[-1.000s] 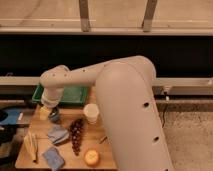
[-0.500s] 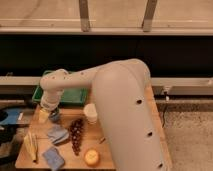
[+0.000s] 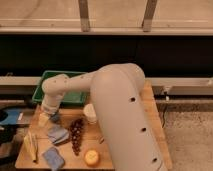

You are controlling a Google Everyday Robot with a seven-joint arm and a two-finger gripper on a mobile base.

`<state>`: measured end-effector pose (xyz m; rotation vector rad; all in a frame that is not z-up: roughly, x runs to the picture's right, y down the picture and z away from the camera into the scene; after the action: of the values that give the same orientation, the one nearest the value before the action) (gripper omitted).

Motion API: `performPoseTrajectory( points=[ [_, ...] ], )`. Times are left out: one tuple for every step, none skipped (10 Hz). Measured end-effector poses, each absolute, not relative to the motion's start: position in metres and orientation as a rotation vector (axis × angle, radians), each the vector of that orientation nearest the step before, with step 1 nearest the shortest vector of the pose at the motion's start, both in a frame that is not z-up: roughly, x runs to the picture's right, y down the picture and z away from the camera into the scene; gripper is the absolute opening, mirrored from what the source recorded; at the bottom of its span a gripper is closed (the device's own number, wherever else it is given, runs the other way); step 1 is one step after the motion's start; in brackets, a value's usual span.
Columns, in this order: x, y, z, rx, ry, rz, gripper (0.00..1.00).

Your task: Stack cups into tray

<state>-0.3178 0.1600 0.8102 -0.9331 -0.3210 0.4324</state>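
Note:
The green tray (image 3: pixel 46 82) sits at the back left of the wooden table (image 3: pixel 152 112), and my arm covers part of it. The cream-white cup (image 3: pixel 90 113) stands upright on the table just in front of the tray. My gripper (image 3: pixel 48 117) hangs low over the table's left edge, left of the cream-white cup and in front of the tray. A small light-blue object (image 3: pixel 55 118), perhaps the light-blue cup, sits right beside the gripper. The metal cup is out of view.
A bunch of dark grapes (image 3: pixel 76 134), a blue cloth (image 3: pixel 58 134), a second blue piece (image 3: pixel 53 158), a yellow banana-like item (image 3: pixel 31 145) and a round yellow-orange fruit (image 3: pixel 91 157) lie on the front of the table. My large arm covers the table's middle.
My gripper has moved down a little, near the tray's front edge, low over the table's left side. The cream-white cup has not moved.

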Motion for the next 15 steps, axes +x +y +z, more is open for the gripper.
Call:
performPoseTrajectory(
  points=[
    [-0.318,0.163,0.814,-0.942,-0.325,0.438,0.65],
    [-0.318,0.168,0.819,-0.95,-0.328,0.443,0.56],
    [-0.317,0.167,0.819,-0.949,-0.328,0.443,0.46],
    [-0.315,0.166,0.819,-0.949,-0.325,0.443,0.36],
    [-0.315,0.167,0.819,-0.95,-0.323,0.442,0.25],
    [-0.315,0.167,0.818,-0.951,-0.323,0.441,0.15],
    [-0.315,0.167,0.817,-0.944,-0.326,0.437,0.06],
    [-0.315,0.166,0.816,-0.938,-0.327,0.438,0.01],
    [-0.314,0.164,0.814,-0.93,-0.33,0.438,0.0],
    [-0.315,0.163,0.809,-0.928,-0.346,0.432,0.0],
    [-0.315,0.159,0.804,-0.921,-0.37,0.429,0.0],
    [-0.311,0.147,0.791,-0.903,-0.394,0.421,0.0],
    [-0.31,0.138,0.778,-0.888,-0.399,0.405,0.0],
    [-0.309,0.128,0.763,-0.873,-0.397,0.391,0.0],
    [-0.303,0.115,0.747,-0.847,-0.386,0.386,0.0]
  ],
)
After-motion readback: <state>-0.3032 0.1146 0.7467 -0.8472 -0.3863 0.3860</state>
